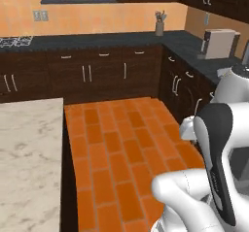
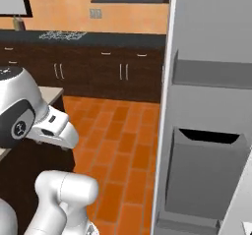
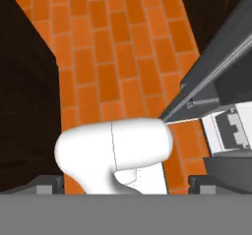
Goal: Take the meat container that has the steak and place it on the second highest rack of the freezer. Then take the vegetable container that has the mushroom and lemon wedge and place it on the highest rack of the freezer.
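The freezer point(image 2: 206, 96) stands at the right of the right base view, its grey door swung open toward me with two grey door bins point(image 2: 204, 175) on the inside. In the hand view the freezer door point(image 3: 216, 72) runs as a dark grey slab across the upper right, with a white part of the interior point(image 3: 224, 131) below it. My gripper point(image 3: 127, 184) points down at the brick floor. Its fingertips point(image 3: 47, 182) stand far apart, open, with nothing between them. Both containers and the racks are out of view.
A marble island counter point(image 1: 29, 148) lies at the left. The orange brick floor point(image 1: 121, 143) runs between it and the dark cabinets point(image 1: 97, 73). A coffee machine point(image 1: 219, 42) and a utensil holder point(image 1: 159, 27) sit on the black countertop.
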Motion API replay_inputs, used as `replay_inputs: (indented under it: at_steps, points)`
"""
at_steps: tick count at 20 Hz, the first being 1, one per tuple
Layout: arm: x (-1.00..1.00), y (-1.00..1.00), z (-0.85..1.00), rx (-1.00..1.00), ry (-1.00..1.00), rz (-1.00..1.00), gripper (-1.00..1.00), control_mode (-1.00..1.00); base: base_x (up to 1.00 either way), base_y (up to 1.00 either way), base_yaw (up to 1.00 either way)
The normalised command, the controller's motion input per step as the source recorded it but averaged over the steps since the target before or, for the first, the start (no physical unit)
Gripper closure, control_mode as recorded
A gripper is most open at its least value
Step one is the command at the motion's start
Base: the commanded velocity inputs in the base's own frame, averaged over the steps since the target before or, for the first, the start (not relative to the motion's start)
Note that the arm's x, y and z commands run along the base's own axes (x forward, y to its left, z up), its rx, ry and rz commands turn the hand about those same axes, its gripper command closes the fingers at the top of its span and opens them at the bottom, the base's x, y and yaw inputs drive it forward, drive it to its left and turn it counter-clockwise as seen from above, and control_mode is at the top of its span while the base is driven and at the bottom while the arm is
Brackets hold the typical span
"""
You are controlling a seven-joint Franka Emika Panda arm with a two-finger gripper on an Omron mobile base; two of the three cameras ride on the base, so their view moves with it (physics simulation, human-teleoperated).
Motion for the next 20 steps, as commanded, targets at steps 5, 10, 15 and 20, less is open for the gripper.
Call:
replay_inputs:
  at_steps: [5, 10, 15, 20]
  points:
    - [0.0, 0.0, 0.0, 0.0, 0.0, 0.0, -1.0, 1.0, 0.96, 0.47, -0.01]
    - [0.0, 0.0, 0.0, 0.0, 0.0, 0.0, -1.0, 1.0, 1.0, 0.13, -0.06]
    - [0.0, 0.0, 0.0, 0.0, 0.0, 0.0, -1.0, 1.0, 1.0, 0.0, -0.08]
    - [0.0, 0.0, 0.0, 0.0, 0.0, 0.0, -1.0, 1.0, 1.0, 0.0, -0.1]
